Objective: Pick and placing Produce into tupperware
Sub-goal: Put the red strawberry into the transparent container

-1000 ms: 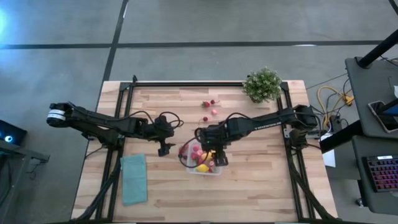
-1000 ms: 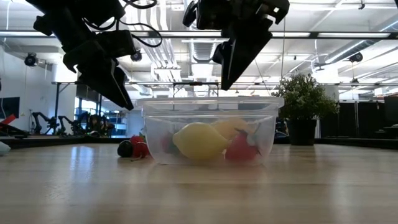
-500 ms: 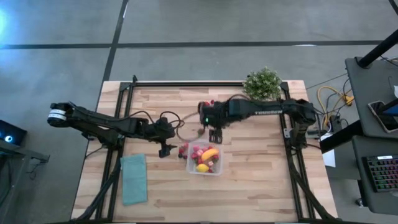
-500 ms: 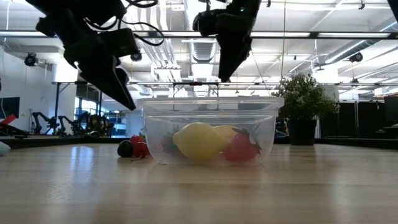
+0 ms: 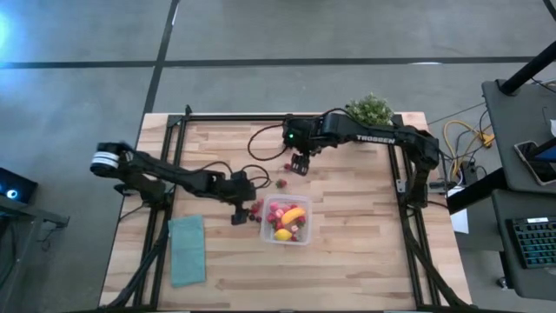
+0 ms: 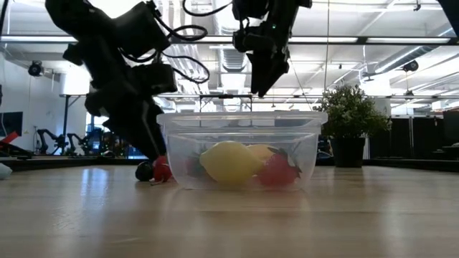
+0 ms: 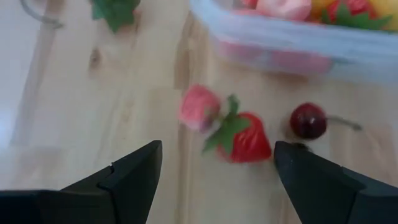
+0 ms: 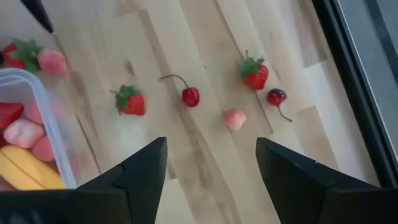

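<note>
Since the earlier frame the right gripper [image 5: 300, 165] has moved away from the tupperware [image 5: 286, 236] toward the far edge, and the left gripper [image 5: 241, 211] has come closer to it. Both have fingers apart and hold nothing. The tupperware holds a lemon [image 6: 228, 162] and berries. A strawberry [image 7: 247, 137], pink berry [image 7: 199, 107] and cherry [image 7: 307, 121] lie just beside it.

The clear tub [image 5: 286, 223], squarish with rounded corners, sits upright on the bench and holds a lemon [image 6: 228, 162], a banana piece [image 5: 294, 215] and red and pink berries. Just beside its wall lie a strawberry [image 7: 244, 137], a pink berry [image 7: 199, 108] and a dark cherry [image 7: 308, 121]. Farther off, loose on the wood, lie two more strawberries [image 8: 132, 102], two cherries [image 8: 190, 96] and another pink berry [image 8: 234, 119].
</note>
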Controlling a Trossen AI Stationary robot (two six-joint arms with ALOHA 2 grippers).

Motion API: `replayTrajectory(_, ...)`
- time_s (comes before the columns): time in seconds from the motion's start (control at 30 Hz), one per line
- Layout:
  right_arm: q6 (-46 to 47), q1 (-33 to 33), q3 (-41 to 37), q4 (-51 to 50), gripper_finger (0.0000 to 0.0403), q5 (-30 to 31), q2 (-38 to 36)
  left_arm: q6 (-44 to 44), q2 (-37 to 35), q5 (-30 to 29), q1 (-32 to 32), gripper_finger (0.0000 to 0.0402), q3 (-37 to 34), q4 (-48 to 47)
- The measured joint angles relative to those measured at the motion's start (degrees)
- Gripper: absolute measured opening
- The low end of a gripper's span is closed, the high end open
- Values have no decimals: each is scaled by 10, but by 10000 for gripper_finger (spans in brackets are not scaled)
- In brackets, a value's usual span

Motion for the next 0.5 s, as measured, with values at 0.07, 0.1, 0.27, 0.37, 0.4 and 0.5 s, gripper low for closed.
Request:
replayTrajectory(0.07, 0, 0, -3, -7, 241, 0, 0, -9, 3, 6, -2, 294, 4, 4)
replayTrajectory(0.1, 0, 0, -6, -7, 242, 0, 0, -17, 0, 8, -4, 294, 4, 1)
replayTrajectory(0.27, -4, 0, -21, -9, 240, 0, 0, -45, -5, 14, -15, 294, 3, 4)
replayTrajectory(0.37, -9, 0, -30, -9, 238, 0, 0, -61, -2, 16, -20, 294, 1, 6)
replayTrajectory(0.4, -10, 0, -32, -9, 238, 0, 0, -66, 1, 19, -21, 294, 1, 14)
replayTrajectory(0.5, -11, 0, -36, -8, 240, 0, 0, -90, 5, 27, -24, 294, 1, 29)
